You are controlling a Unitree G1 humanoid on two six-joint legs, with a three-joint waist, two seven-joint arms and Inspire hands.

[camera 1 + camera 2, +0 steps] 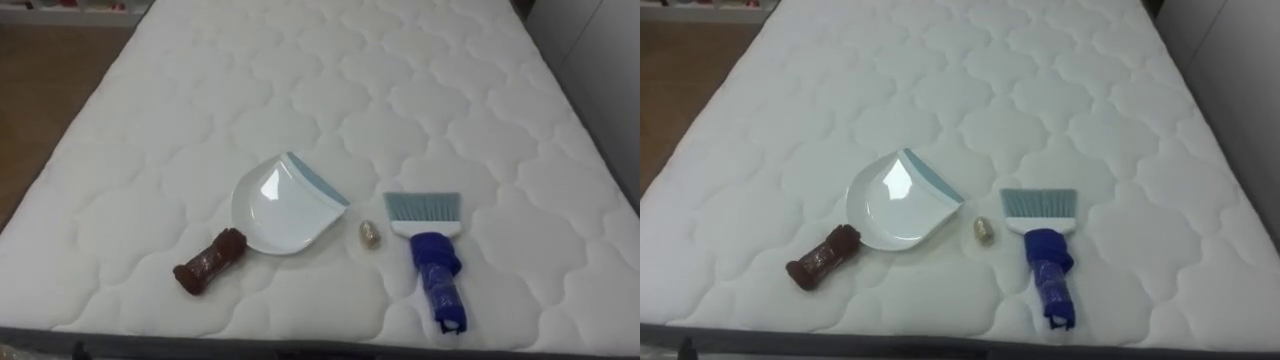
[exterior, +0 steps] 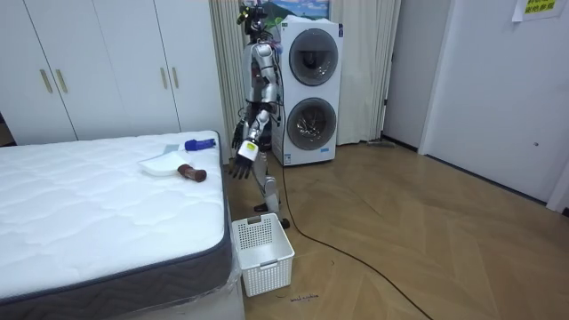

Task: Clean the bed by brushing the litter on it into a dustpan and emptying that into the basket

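Observation:
On the white quilted mattress (image 1: 350,90), near its front edge, lies a white dustpan (image 1: 275,205) with a blue-grey lip and a brown handle (image 1: 210,262) pointing to the lower left. Right of it rests a hand brush (image 1: 432,262) with a blue handle and pale blue bristles pointing away from me. A small beige scrap (image 1: 368,235) sits between the two. In the room view I stand at the bed's edge, arms down. My left hand (image 2: 243,167) swings with open fingers beside the mattress corner; my right hand (image 2: 238,138) hangs just beyond it.
A white plastic basket (image 2: 261,253) stands on the wooden floor by the bed's corner, near my feet. A stacked washer and dryer (image 2: 311,93) are behind me. White wardrobes (image 2: 98,67) line the wall beyond the bed.

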